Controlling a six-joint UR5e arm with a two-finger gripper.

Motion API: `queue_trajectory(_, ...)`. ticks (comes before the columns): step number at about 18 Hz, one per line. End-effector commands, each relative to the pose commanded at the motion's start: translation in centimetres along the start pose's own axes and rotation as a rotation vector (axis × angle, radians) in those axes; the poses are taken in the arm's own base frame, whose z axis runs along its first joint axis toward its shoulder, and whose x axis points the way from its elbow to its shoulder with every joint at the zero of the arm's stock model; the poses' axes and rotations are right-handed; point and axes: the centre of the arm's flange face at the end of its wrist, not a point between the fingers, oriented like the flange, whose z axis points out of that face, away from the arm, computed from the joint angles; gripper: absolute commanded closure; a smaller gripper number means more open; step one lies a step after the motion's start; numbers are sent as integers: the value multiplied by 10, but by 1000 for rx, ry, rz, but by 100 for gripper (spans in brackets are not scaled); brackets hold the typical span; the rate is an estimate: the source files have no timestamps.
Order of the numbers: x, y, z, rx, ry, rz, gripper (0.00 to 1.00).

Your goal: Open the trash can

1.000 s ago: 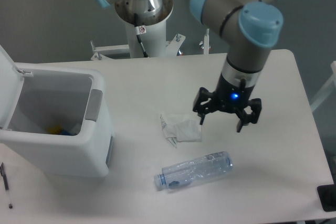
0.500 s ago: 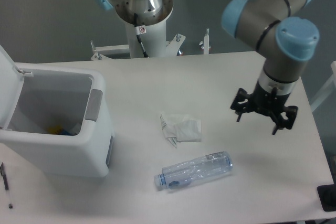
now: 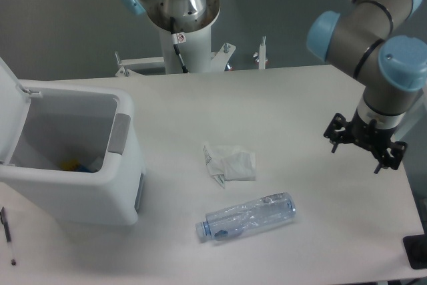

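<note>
The trash can is a large white boxy bin at the table's left. Its lid stands raised at the left edge, and the inside shows, with a few small items at the bottom. A grey latch sits on its right rim. My gripper hangs over the table's right side, far from the bin. Its fingers are spread and hold nothing.
A crumpled white paper lies mid-table. A clear plastic bottle lies on its side in front of it. A pen lies at the front left corner. A black object sits at the front right edge. The arm's base stands behind the table.
My gripper has moved right, from beside the crumpled paper to the table's right side. The bin, paper and bottle have not moved.
</note>
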Motion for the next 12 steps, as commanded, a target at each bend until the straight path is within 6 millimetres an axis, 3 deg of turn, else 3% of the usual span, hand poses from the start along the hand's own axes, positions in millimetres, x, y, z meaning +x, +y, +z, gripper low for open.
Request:
queue_trajectory(2, 2, 1, 1, -8, 2, 136, 0)
queue_trajectory(12, 9, -1, 7, -9, 9, 160, 0)
